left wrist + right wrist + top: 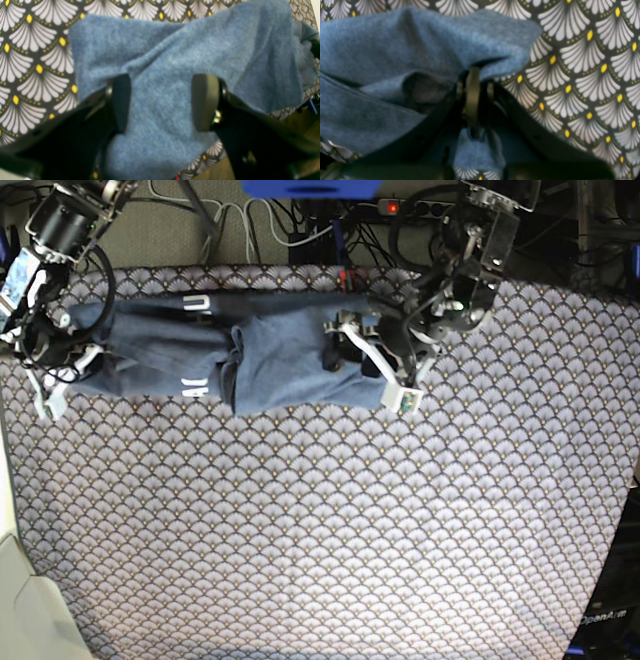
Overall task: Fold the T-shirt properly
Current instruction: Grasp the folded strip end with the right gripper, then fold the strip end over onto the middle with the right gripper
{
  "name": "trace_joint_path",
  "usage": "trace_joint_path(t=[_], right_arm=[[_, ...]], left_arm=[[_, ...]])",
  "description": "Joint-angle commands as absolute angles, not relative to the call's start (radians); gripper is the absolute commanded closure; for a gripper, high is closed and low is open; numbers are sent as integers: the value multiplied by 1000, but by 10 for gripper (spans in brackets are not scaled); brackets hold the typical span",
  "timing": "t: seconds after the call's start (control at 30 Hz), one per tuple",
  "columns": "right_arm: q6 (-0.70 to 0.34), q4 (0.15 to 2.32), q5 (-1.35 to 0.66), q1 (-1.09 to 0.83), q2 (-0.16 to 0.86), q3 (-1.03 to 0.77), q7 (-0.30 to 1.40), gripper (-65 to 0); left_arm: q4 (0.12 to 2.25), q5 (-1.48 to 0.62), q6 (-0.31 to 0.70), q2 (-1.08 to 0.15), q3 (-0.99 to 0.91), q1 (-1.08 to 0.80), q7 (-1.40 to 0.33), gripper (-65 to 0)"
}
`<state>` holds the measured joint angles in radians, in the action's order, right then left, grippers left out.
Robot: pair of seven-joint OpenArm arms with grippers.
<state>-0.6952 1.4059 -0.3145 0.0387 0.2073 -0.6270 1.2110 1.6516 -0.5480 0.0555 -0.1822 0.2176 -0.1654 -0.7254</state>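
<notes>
The slate-blue T-shirt [280,365] lies bunched in a long band across the far part of the table, with white lettering [192,387] showing near its left half. At the shirt's right end my left gripper [162,80] is open, its fingers [121,100] wide apart and flat blue fabric [160,62] between them. At the shirt's left end my right gripper [473,68] is shut on a fold of the T-shirt [395,45], which bunches around its tips. In the base view the left gripper [338,348] and the right gripper [72,358] sit at opposite ends of the shirt.
The grey fan-patterned table covering [320,530] stretches toward the near edge. Cables and a power strip [400,205] lie beyond the far edge. A pale object [25,610] stands at the near left corner.
</notes>
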Motion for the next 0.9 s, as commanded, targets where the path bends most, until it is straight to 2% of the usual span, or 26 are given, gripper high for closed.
trace_joint_path(t=[0.0, 0.63, 0.87], right_arm=[[-698, 1435, -295, 21, 205, -625, 1257, 0], [-698, 1917, -297, -5, 99, -616, 1396, 0], [-698, 1977, -297, -13, 31, -530, 1396, 0]], left_arm=[[1672, -558, 62, -180, 214, -151, -714, -375], [1672, -558, 61, -176, 211, -148, -710, -375], [1722, -558, 58, -174, 211, -147, -708, -378]])
